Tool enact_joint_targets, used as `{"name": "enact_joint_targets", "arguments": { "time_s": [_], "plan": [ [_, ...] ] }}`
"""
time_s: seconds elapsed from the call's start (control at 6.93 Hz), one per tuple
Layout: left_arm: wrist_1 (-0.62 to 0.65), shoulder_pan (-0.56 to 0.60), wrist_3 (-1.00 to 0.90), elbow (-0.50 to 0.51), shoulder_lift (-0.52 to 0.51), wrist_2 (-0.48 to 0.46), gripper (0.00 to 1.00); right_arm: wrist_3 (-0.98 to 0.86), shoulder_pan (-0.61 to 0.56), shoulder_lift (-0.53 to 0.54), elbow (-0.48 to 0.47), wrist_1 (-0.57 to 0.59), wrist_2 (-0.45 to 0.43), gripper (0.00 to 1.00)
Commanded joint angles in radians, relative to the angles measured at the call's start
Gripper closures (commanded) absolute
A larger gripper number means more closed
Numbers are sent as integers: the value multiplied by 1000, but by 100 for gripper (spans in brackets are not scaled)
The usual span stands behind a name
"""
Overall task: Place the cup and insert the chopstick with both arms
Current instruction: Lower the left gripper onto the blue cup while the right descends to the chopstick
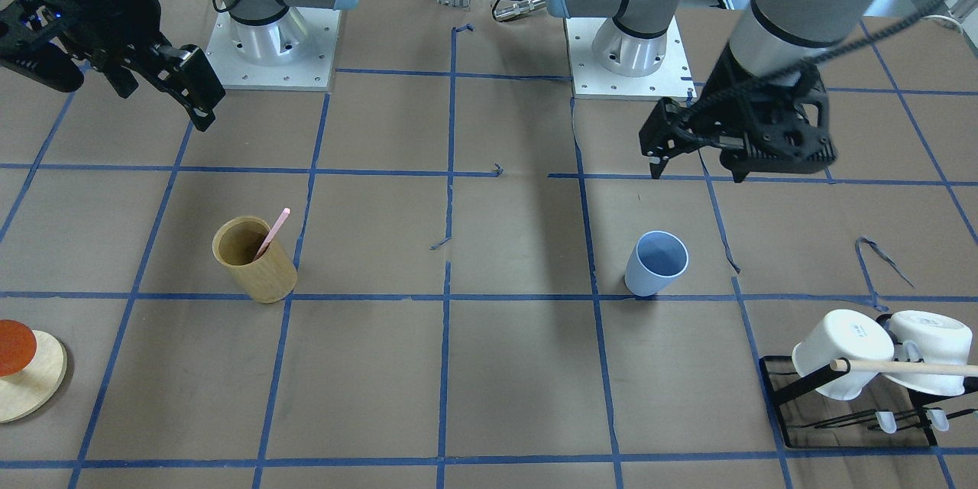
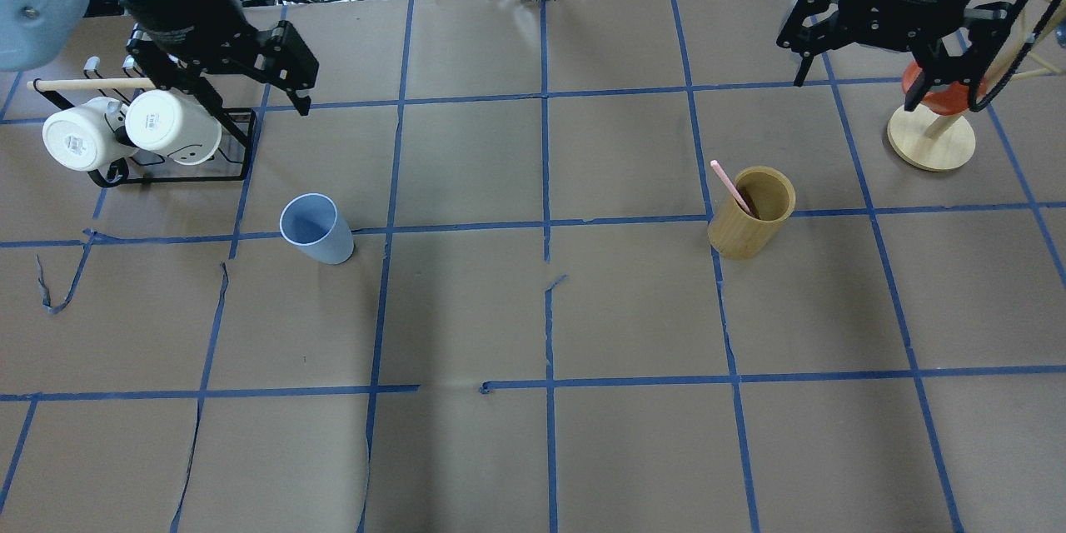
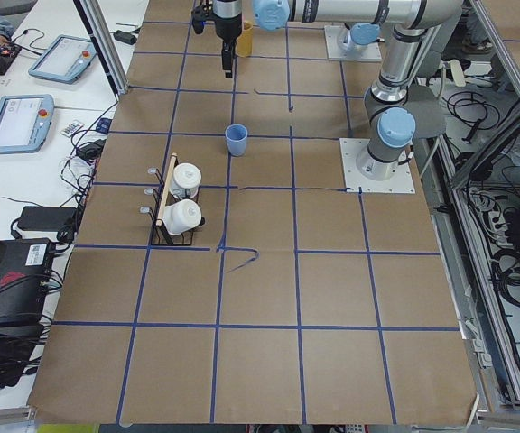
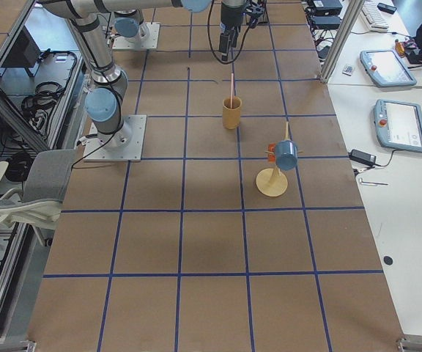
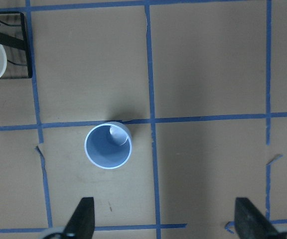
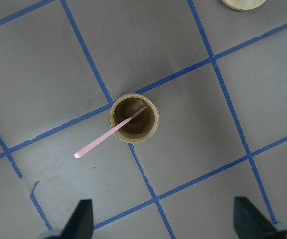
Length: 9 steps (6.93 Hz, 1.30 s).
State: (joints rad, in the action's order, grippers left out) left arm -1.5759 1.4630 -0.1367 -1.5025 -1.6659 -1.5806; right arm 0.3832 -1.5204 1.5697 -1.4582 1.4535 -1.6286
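The light-blue cup [image 2: 316, 229] stands upright on the table's left half; it also shows in the front view [image 1: 657, 263] and the left wrist view [image 5: 108, 146]. The pale-pink chopstick [image 2: 731, 186] leans inside a tan bamboo cylinder [image 2: 749, 225] on the right half, and it shows in the right wrist view [image 6: 108, 135]. My left gripper [image 2: 241, 92] hangs open and empty high above and beyond the cup. My right gripper [image 2: 862, 87] hangs open and empty high above the table, beyond the cylinder.
A black rack [image 2: 133, 129] with two white mugs and a wooden rod stands at the far left. A round wooden stand [image 2: 931, 137] with an orange-red piece is at the far right. The arm bases [image 1: 271, 38] are on the robot's side.
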Motion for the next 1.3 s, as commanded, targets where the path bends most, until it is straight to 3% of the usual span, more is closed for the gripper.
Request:
{"name": "enact_joint_targets", "arguments": {
  "time_s": [0.0,0.14,0.29,0.58,0.72,1.15],
  "plan": [
    [136,-109,-110,-146,-27,1,0,89,35,-13,2,21,124,0],
    [307,-112,-127,-267,-32,-1,0,95,54,-32,-2,50,157,0],
    [394,-119,-129,-333,-34,-3,0,115,59,-69,-2,53,212,0],
    [421,-119,-109,-344,-81,8,1,270,66,-129,-14,53,301,0],
    [425,-118,-104,-361,-106,8,6,292,86,-152,-24,41,303,0],
    [479,-119,-26,-375,-162,1,9,342,138,-174,-154,44,476,0]
  ]
}}
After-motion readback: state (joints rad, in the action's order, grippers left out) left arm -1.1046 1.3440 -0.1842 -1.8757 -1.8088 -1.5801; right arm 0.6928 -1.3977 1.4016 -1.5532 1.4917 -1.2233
